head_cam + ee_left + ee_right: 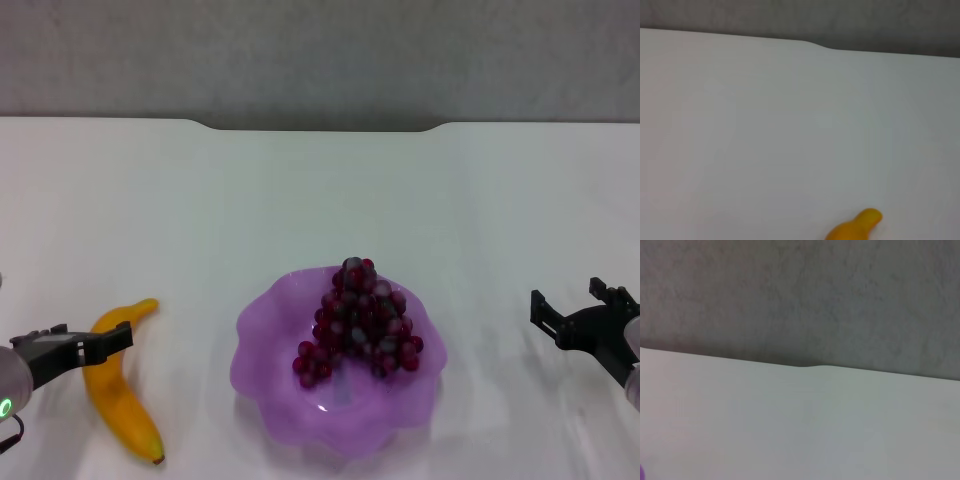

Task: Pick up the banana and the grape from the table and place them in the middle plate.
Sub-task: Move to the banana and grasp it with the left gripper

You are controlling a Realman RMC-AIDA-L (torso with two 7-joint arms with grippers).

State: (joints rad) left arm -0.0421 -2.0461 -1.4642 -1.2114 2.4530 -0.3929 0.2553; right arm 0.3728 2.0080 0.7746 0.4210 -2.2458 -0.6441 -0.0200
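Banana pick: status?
Left tool at the banana, not visibly gripping. Right tool off to the right over the table. Grape already in the middle plate. Nothing in the way.

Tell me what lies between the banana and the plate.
Only bare white table separates the banana from the middle plate, seen in the head view.

Black angular left claw (pixel 100 343) on pale grey wrist with green light, matching black right claw (pixel 570 310)
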